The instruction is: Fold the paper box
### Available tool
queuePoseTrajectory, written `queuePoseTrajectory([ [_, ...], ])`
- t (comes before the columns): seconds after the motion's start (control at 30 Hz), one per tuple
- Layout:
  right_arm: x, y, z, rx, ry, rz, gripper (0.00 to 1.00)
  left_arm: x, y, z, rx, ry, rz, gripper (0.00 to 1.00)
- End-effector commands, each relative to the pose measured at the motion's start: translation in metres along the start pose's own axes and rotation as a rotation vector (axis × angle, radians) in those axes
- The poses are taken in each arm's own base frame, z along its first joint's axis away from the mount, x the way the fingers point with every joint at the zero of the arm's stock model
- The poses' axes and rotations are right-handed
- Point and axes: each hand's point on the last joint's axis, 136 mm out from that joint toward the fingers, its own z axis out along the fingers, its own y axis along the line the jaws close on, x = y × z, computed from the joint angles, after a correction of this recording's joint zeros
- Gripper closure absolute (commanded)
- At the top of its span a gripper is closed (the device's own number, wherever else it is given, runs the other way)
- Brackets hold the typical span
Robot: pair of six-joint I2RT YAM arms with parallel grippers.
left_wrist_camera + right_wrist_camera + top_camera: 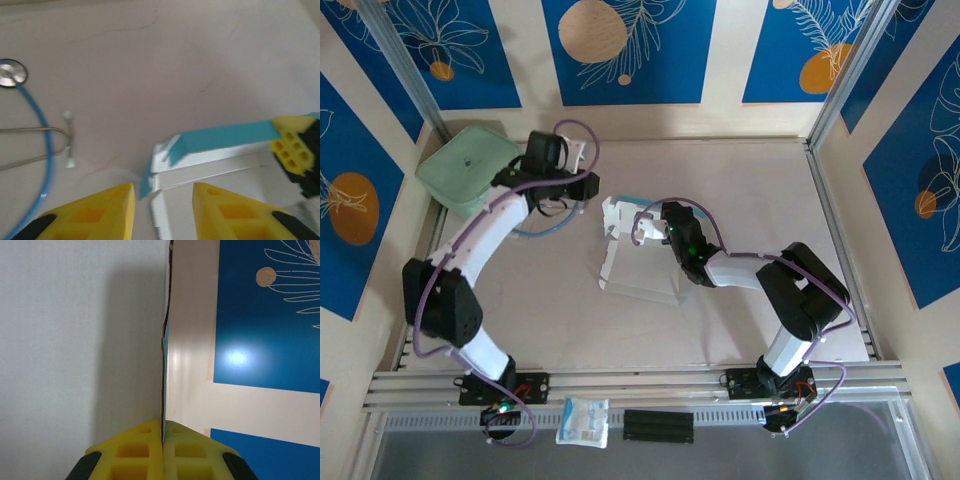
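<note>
1. Paper box (pixel 638 268) sits mid-table, between the two arms
2. Right gripper (pixel 162 450) is on the edge of its raised panel (clamped tight)
3. Left gripper (pixel 162 210) is over the box's left corner, stethoscope (pixel 48 150) further left
4. Rounded case (pixel 468 167) lies far-left, behind the left arm
5. Small packet (pixel 583 421) is on the near rail, between the bases

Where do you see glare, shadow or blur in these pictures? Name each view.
Right wrist: a glare spot on the blue wall panel, soft shadow down the paper box. Left wrist: the scene beyond the left gripper looks blurred. Top external: even light, sharp.
</note>
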Motion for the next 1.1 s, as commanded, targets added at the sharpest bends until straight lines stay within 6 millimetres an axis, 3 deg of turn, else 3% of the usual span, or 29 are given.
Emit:
queuePoseTrajectory([
  [0.0, 0.0, -0.001, -0.005, -0.012, -0.002, 0.008, 1.0, 0.049, 0.003, 0.012, 0.033, 0.284, 0.04, 0.63],
  [0.17, 0.001, 0.0, -0.004, -0.025, -0.002, 0.016, 1.0, 0.038, -0.012, 0.032, 0.141, 0.307, 0.048, 0.56],
  [0.37, 0.001, -0.001, -0.003, -0.031, -0.003, 0.017, 1.0, 0.037, 0.001, 0.058, 0.111, 0.328, 0.05, 0.54],
  [0.5, 0.0, 0.0, -0.002, -0.035, -0.004, 0.019, 1.0, 0.041, -0.003, 0.074, 0.152, 0.357, 0.024, 0.54],
  [0.73, -0.003, -0.002, 0.001, -0.031, -0.005, 0.012, 1.0, 0.06, -0.006, 0.084, 0.172, 0.432, -0.033, 0.63],
  [0.83, -0.006, -0.007, 0.003, 0.003, -0.007, 0.0, 1.0, 0.064, -0.008, 0.085, 0.177, 0.445, -0.056, 0.75],
  [1.07, -0.011, -0.043, 0.015, 0.153, 0.006, -0.062, 1.0, 0.044, -0.006, 0.073, 0.1, 0.36, -0.153, 0.95],
])
